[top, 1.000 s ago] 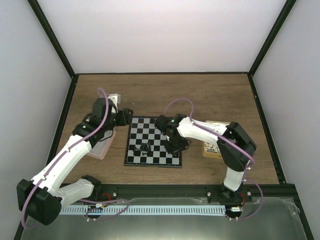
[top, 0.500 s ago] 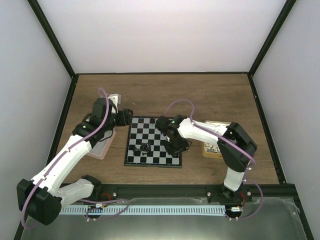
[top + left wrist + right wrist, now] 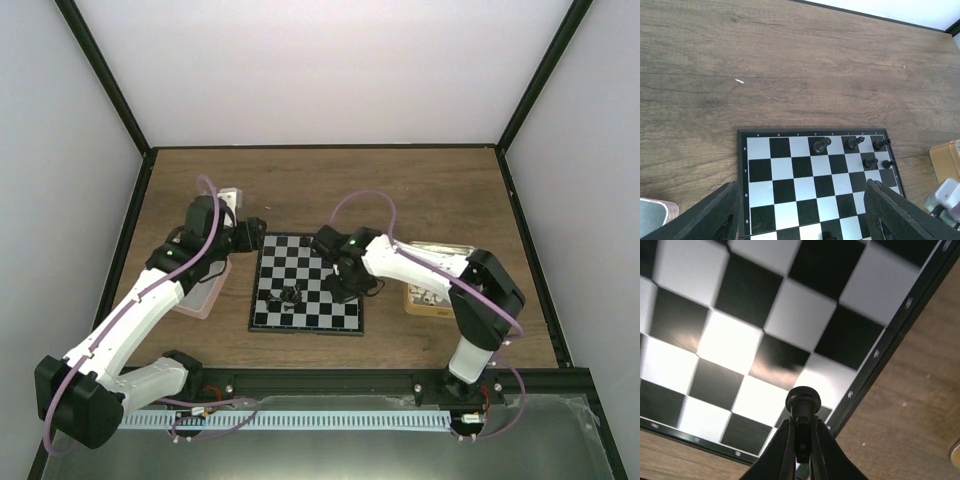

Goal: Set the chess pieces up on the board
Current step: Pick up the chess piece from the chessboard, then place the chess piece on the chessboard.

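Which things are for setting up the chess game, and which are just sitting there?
For the job: chessboard, black pieces on it, black pawn in the right gripper, tan tray of white pieces.
Just sitting there: pink tray.

left arm (image 3: 140, 305): white links; black joints
right arm (image 3: 410, 262): white links; black joints; small green light
cables (image 3: 208, 220): purple; one looping along each arm
left gripper (image 3: 801, 185): black angular fingers
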Robot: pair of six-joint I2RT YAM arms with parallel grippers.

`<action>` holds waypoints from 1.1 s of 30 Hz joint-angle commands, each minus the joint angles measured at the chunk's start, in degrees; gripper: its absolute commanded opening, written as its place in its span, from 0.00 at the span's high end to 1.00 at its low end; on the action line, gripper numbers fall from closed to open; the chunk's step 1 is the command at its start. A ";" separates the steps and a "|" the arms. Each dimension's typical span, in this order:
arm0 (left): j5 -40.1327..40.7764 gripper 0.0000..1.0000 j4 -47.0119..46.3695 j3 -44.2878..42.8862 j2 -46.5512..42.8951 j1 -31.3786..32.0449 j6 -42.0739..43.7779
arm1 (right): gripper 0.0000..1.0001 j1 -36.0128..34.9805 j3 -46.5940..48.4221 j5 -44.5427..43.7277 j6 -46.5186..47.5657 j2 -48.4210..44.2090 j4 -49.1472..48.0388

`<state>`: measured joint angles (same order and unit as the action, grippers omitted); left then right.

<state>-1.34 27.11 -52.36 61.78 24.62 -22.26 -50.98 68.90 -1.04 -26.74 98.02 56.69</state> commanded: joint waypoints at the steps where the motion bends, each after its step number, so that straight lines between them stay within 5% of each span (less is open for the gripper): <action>1: 0.47 0.31 -1.17 0.90 0.39 -0.36 0.20 | 0.99 0.73 7.04 -5.63 0.12 -1.28 -1.30; 17: 1.25 0.31 -1.75 2.50 0.75 -0.55 0.20 | 0.99 13.19 27.20 -4.84 10.20 15.21 -3.14; 33: 0.34 0.31 -2.16 3.13 1.13 -0.63 0.02 | 0.97 13.81 29.14 -5.79 11.14 22.65 -2.81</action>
<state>-0.51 26.13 -49.78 62.63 24.34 -22.28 -37.56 95.83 -5.52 -16.25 119.77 53.36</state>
